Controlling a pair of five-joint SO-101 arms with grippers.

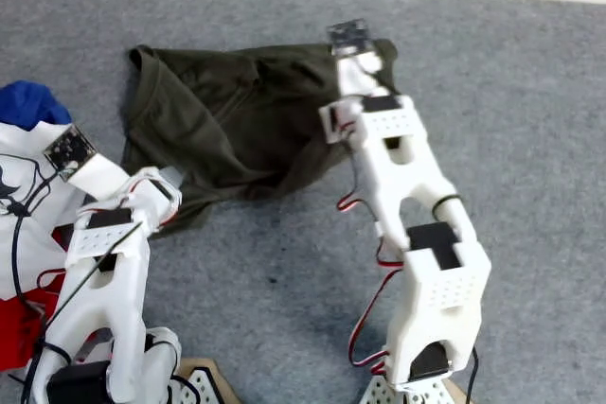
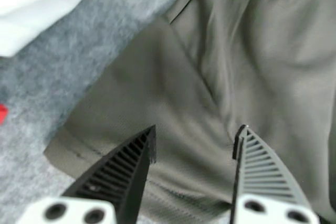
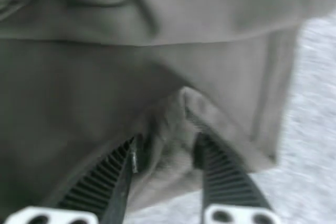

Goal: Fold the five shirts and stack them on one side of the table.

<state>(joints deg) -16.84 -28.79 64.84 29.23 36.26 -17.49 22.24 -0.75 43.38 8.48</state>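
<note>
A dark olive shirt (image 1: 227, 120) lies crumpled on the grey table (image 1: 284, 272), towards the back. My left gripper (image 1: 173, 182) is at its near-left corner. In the left wrist view this gripper (image 2: 197, 132) is open, its fingers straddling the olive shirt (image 2: 220, 66) just above its hem. My right gripper (image 1: 374, 61) is at the shirt's near-right edge. In the right wrist view that gripper (image 3: 167, 148) is part open around a raised fold of the olive shirt (image 3: 131, 77) close to its edge.
Other garments lie at the left edge: a white shirt with black print (image 1: 24, 196), a blue one (image 1: 28, 101) behind it and a red one (image 1: 14, 328) in front. The white shirt (image 2: 42, 3) lies close to my left gripper. Bare grey table (image 1: 530, 120) spreads to the right.
</note>
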